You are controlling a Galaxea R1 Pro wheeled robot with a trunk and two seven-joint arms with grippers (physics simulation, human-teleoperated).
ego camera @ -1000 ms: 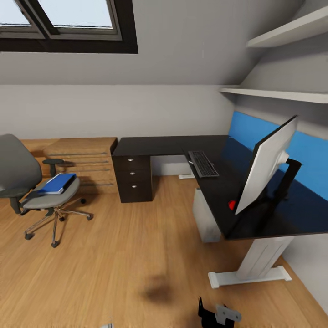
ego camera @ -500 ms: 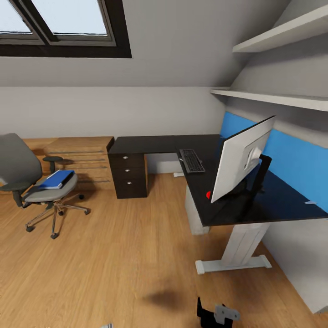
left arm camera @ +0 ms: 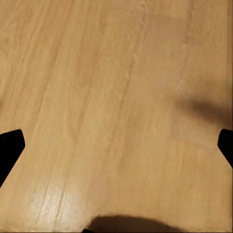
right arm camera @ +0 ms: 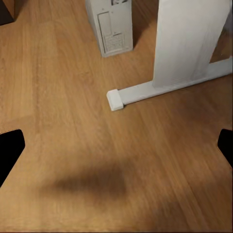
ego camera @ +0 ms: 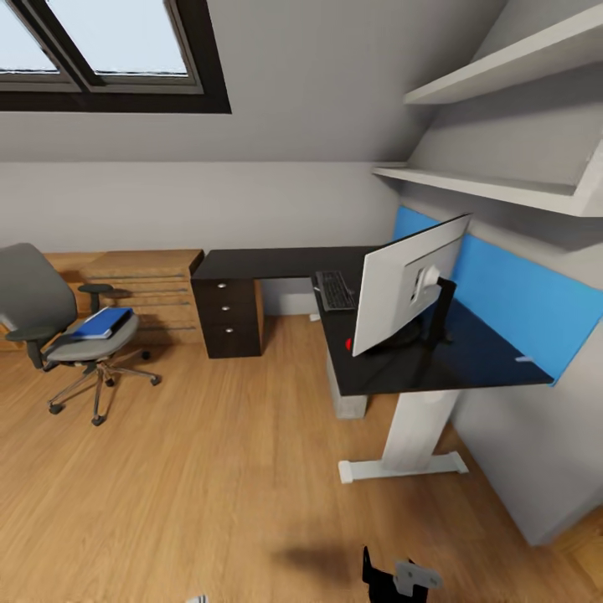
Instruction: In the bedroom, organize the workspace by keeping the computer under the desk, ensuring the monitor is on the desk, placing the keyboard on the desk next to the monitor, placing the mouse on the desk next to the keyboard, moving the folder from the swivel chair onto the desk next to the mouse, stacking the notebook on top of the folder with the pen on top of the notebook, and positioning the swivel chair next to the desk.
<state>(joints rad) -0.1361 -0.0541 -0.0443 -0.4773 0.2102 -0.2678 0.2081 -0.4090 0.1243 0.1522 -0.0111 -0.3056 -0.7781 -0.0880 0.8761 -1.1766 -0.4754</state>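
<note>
on the swivel chair [ego camera: 79, 343] seat, well apart from the desk [ego camera: 276, 262], lies the folder [ego camera: 100, 323]: judged light, stiff, flat; pinch an overhanging edge. left gripper [left arm camera: 116, 145] and right gripper [right arm camera: 116, 145] both spread wide, empty

Long L-shaped desk with black top [ego camera: 276, 262]: black three-drawer unit with silver knobs at its left end, white T-foot leg [right arm camera: 187, 46] at the near right end, standing on wood floor.

Wide flat monitor, pale grey-white back, black stand [ego camera: 404, 286]: upright on the desk's right wing, small red light at lower corner.

Slim black keyboard [ego camera: 336, 290]: flat on the desk, just beyond the monitor.

Pale grey computer tower [right arm camera: 110, 25]: on the floor under the desk, near the leg.

Grey swivel chair, black armrests, chrome star base [ego camera: 59, 325]: well apart from the desk, left.

Flat bright blue folder [ego camera: 101, 322]: lying on the chair seat.
</note>
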